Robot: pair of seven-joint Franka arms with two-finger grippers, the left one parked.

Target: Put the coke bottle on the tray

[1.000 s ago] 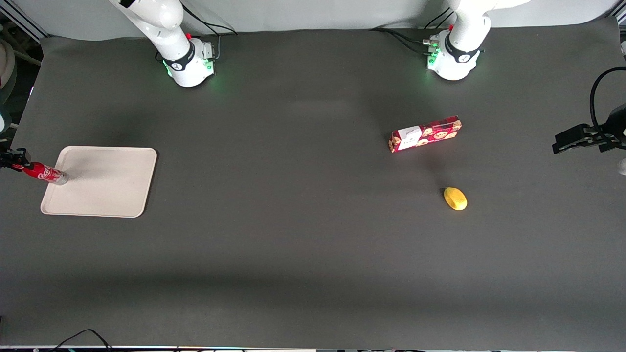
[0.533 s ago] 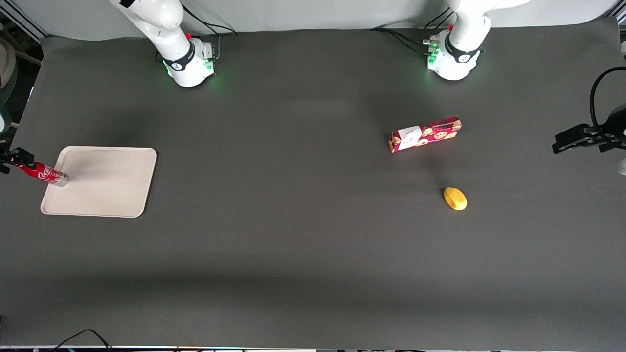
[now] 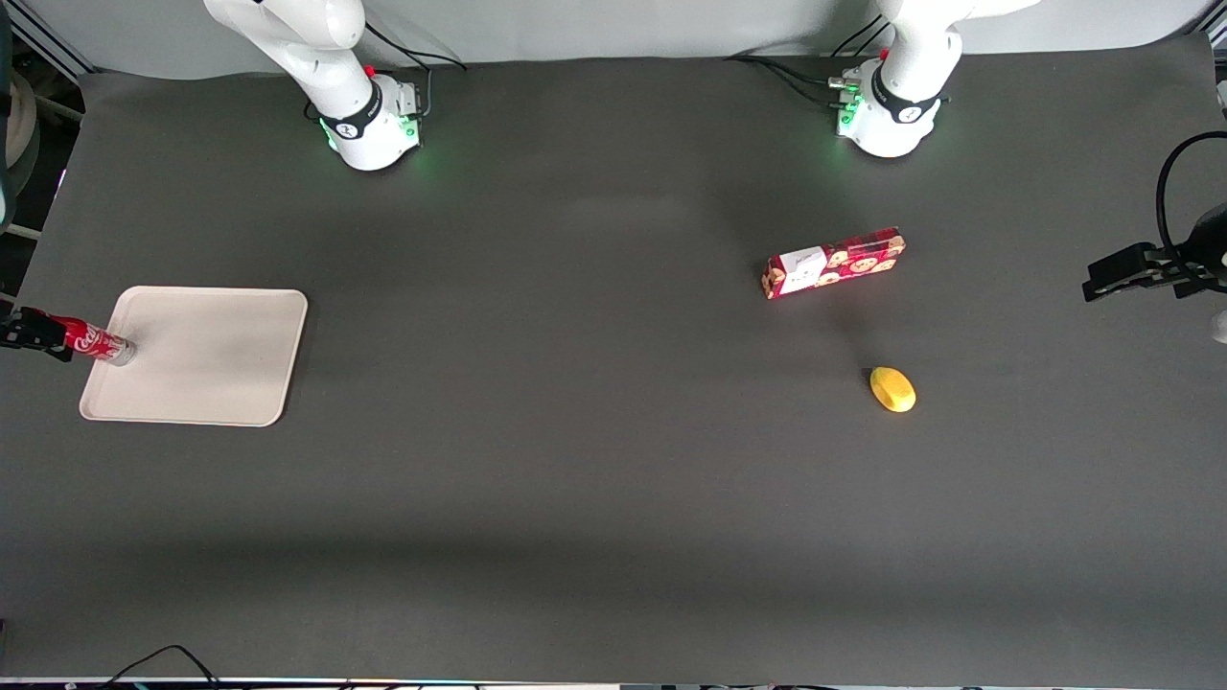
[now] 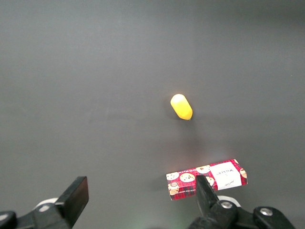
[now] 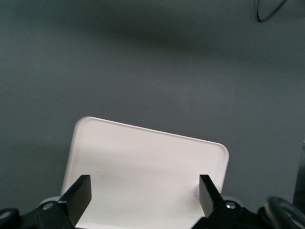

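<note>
The coke bottle (image 3: 91, 339) is small and red with white script. Its silvery base rests on the edge of the beige-white tray (image 3: 220, 364) that lies toward the working arm's end of the table. My right gripper (image 3: 36, 335) is high above the table, at the edge of the front view. In the right wrist view the gripper (image 5: 145, 188) is open, its black fingers (image 5: 78, 193) wide apart. Only the tray (image 5: 143, 152) shows between them; the bottle is out of that view.
A red cookie box (image 3: 834, 262) and a yellow oval object (image 3: 892, 389) lie toward the parked arm's end of the table; both also show in the left wrist view, the box (image 4: 207, 179) and the yellow object (image 4: 181, 106). Dark grey mat covers the table.
My gripper has opened wide and risen higher above the table. The bottle's base has stayed at the tray's edge.
</note>
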